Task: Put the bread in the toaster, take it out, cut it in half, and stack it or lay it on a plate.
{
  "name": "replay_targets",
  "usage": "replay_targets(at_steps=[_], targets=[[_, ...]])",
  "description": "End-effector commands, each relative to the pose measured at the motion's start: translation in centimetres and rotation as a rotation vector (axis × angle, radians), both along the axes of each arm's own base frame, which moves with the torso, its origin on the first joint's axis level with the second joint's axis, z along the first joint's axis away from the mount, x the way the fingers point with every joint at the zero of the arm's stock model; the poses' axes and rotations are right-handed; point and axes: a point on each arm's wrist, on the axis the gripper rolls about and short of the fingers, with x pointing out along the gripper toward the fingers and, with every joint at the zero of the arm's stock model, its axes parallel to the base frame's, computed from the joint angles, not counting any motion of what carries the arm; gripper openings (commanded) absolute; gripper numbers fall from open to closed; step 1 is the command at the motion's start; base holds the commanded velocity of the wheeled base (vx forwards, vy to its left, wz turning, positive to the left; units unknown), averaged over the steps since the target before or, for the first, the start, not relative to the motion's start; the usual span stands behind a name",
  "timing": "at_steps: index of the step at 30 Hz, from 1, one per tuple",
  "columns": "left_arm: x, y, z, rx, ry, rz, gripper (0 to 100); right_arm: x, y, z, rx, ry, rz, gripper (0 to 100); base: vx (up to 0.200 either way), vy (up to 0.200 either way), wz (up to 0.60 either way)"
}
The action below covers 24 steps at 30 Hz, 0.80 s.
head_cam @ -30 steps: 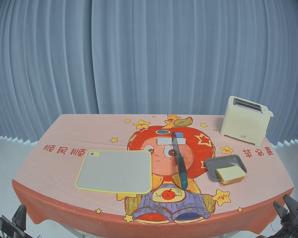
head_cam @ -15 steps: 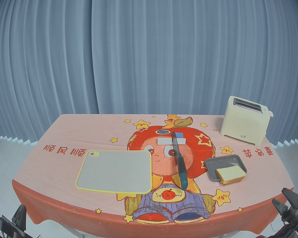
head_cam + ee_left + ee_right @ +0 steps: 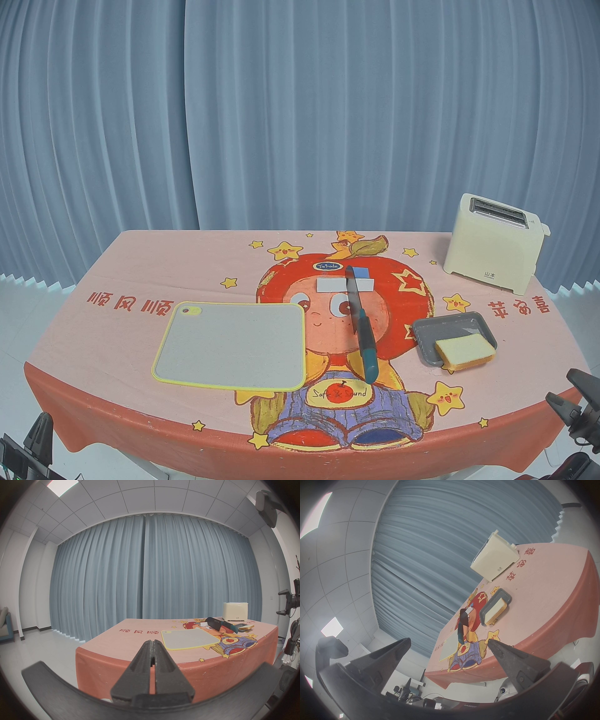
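Note:
A slice of bread (image 3: 465, 350) lies on a small grey tray (image 3: 453, 326) at the table's right front. The cream toaster (image 3: 495, 242) stands at the back right with its slots up. A knife (image 3: 362, 325) with a teal handle lies mid-table, its blade resting on a white block. A yellow-rimmed cutting board (image 3: 232, 345) lies left of the knife. My right gripper (image 3: 576, 400) hangs open off the table's right front corner, above the height of the table top. My left gripper (image 3: 152, 655) is shut with nothing in it, low beyond the left front corner. The right wrist view shows the bread (image 3: 495, 609) and toaster (image 3: 494, 556) far off.
The table is covered by a pink cartoon cloth (image 3: 156, 262) that hangs over the front edge. Blue curtains (image 3: 300, 112) close off the back. The cloth between tray and front edge is bare.
My right gripper has risen and drifted slightly along the table's right front corner. Nothing on the table has moved, and the left arm is still.

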Motion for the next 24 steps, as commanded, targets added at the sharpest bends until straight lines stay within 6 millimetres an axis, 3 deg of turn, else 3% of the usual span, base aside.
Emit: replay_targets(at_steps=[1,7,16,24], targets=[[0.0,0.0,-0.5,-0.001,0.002,0.000,0,0.6,0.2,0.8,-0.003,0.015,0.025,100,0.000,0.000,0.00],[0.0,0.0,-0.5,-0.001,0.002,0.000,0,1.1,0.4,2.1,-0.001,0.003,0.068,100,0.000,0.000,0.00],[0.0,0.0,-0.5,-0.001,0.002,0.000,0,0.6,0.5,-0.2,0.032,0.032,0.161,100,0.000,0.000,0.00],[0.0,0.0,-0.5,-0.001,0.002,0.000,0,0.7,0.5,-0.5,0.081,0.039,0.136,100,0.000,0.000,0.00]])
